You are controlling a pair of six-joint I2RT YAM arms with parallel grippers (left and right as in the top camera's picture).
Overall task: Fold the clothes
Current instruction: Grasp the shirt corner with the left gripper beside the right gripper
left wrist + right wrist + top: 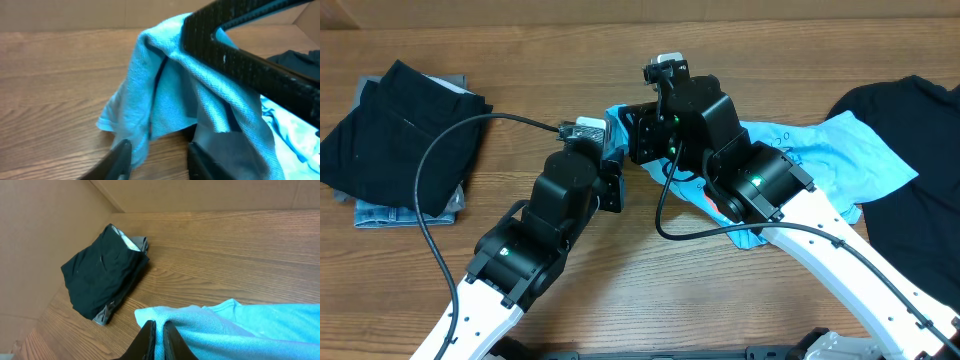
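The light blue T-shirt (830, 150) lies crumpled at the middle right of the table, mostly hidden under my right arm. My right gripper (626, 128) is shut on an edge of the shirt (250, 325) and lifts it into a peak off the wood; its fingers (159, 332) pinch the cloth. In the left wrist view the raised shirt (165, 90) hangs from the right gripper's black finger (240, 55). My left gripper (160, 161) is open close beside it, and the hanging shirt corner touches the inner side of its left finger. In the overhead view the left gripper (610, 152) is beside the right one.
A folded stack of dark clothes (400, 135) sits at the far left and also shows in the right wrist view (105, 275). A black garment (910, 130) lies spread at the right edge. A brown cardboard wall (50, 230) lines the table's back and left side.
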